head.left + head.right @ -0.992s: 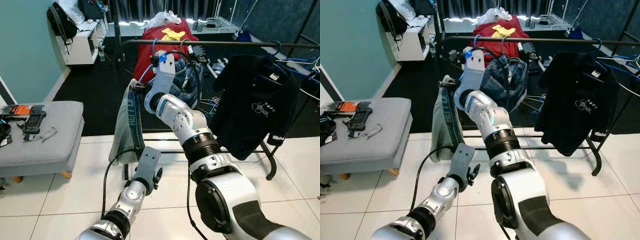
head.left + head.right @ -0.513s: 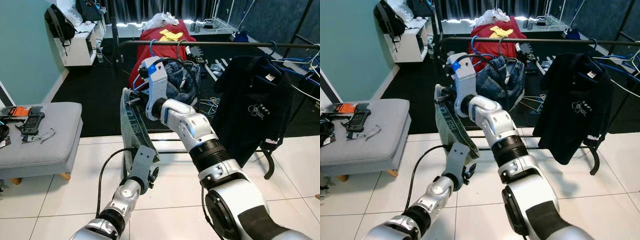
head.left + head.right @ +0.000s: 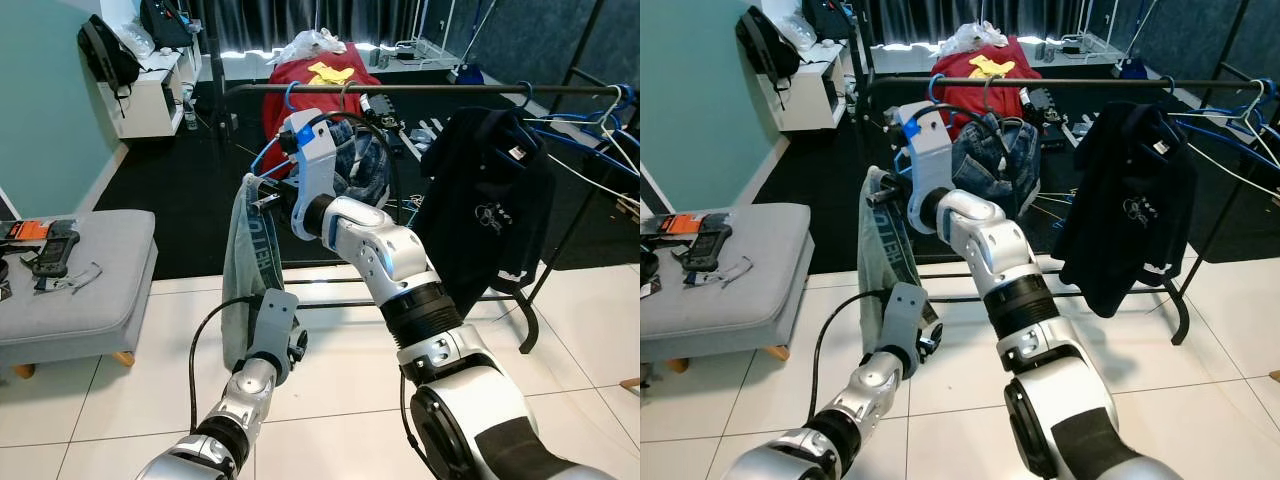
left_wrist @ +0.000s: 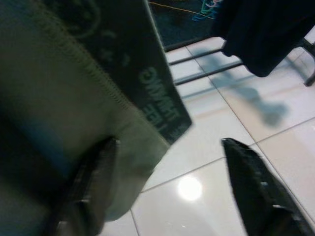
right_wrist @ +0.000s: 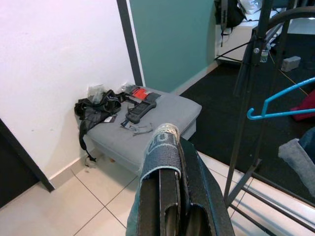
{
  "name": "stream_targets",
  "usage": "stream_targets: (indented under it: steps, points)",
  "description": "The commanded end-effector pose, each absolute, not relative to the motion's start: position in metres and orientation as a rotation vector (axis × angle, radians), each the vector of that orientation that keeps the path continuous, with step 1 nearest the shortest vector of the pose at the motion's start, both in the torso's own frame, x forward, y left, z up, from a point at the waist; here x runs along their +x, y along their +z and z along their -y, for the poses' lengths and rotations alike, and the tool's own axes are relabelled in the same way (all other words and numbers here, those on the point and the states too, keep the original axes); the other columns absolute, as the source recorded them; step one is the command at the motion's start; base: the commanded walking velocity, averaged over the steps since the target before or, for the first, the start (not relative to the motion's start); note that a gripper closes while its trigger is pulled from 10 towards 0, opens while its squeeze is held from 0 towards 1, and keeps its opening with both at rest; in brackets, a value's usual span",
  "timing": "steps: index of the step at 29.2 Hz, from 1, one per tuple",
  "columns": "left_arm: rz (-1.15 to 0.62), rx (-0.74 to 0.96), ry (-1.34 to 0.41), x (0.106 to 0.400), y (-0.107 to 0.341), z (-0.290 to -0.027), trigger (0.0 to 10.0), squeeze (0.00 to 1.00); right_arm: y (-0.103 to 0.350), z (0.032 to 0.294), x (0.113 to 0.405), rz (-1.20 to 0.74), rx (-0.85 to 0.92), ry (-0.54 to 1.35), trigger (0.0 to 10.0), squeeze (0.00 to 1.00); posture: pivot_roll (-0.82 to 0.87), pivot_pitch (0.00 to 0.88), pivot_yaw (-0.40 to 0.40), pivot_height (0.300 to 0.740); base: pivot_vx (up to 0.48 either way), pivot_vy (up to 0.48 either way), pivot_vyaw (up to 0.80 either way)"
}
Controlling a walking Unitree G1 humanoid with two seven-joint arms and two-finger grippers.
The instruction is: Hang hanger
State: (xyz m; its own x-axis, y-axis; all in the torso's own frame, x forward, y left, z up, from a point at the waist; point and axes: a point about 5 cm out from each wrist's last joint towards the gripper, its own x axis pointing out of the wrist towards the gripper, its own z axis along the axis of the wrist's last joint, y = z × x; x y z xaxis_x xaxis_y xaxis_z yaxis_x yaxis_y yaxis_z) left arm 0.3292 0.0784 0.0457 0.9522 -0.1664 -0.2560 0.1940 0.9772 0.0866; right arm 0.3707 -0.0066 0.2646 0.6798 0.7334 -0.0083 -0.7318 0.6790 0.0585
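- Right gripper (image 5: 170, 209) is clamped on the grey-green garment (image 3: 247, 262), holding it just below the clothes rail (image 3: 420, 90).
- Left gripper (image 4: 167, 187) is spread wide at its hem.
- White tiled floor (image 3: 330, 390); grey bench (image 3: 70, 290) to the left.

glossy white floor tiles (image 3: 120, 390), matt grey-green knit cloth garment (image 3: 245, 270), dark metal rail (image 3: 420, 89)

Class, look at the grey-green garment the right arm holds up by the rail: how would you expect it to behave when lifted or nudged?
Probably floppy: the garment drapes straight down from the right gripper, which is shut on it. Likely light, since it hangs from one grip. The left gripper, open at its hem, would likely make it swing.
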Motion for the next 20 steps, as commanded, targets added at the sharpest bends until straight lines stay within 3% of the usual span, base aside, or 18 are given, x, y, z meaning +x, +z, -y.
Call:
stream_targets:
  steps: [1,3,4,5,6,10,11,20]
  points:
    - [-0.265,0.140,-0.151,0.330,0.044,-0.086,10.0,1.00,0.264,0.002,0.367,-0.035,0.056,0.846,0.0,0.00,-0.13,0.056,-0.016,0.740,0.000,0.000,0.00]
    - [-0.246,0.175,-0.083,0.334,0.047,-0.095,10.0,1.00,0.263,0.000,0.364,-0.037,0.055,0.860,0.0,0.00,-0.13,0.055,-0.017,0.740,0.000,0.000,0.00]
    - [-0.228,0.201,-0.021,0.337,0.051,-0.103,10.0,0.39,0.263,-0.001,0.362,-0.039,0.055,0.870,0.0,0.00,-0.13,0.055,-0.017,0.740,0.000,0.000,0.00]
    - [-0.228,0.201,-0.021,0.337,0.051,-0.103,10.0,0.39,0.263,-0.001,0.362,-0.039,0.055,0.870,0.0,0.00,-0.13,0.055,-0.017,0.740,0.000,0.000,0.00]
    - [-0.216,0.220,0.020,0.338,0.053,-0.108,10.0,0.00,0.263,-0.002,0.360,-0.040,0.055,0.874,0.0,0.00,-0.13,0.054,-0.017,0.740,0.000,0.000,0.00]
    - [-0.218,0.216,0.051,0.339,0.054,-0.111,10.0,0.00,0.263,-0.002,0.360,-0.040,0.056,0.875,0.0,0.00,-0.13,0.054,-0.017,0.740,0.000,0.000,0.00]
    - [-0.242,0.106,0.063,0.339,0.054,-0.107,10.0,0.00,0.263,-0.003,0.358,-0.042,0.059,0.878,0.0,0.00,-0.13,0.052,-0.017,0.740,0.000,0.000,0.00]
    - [-0.251,-0.099,-0.004,0.341,0.058,-0.085,10.0,0.00,0.262,-0.004,0.354,-0.051,0.065,0.883,0.0,0.00,-0.14,0.051,-0.016,0.740,0.000,0.000,0.00]
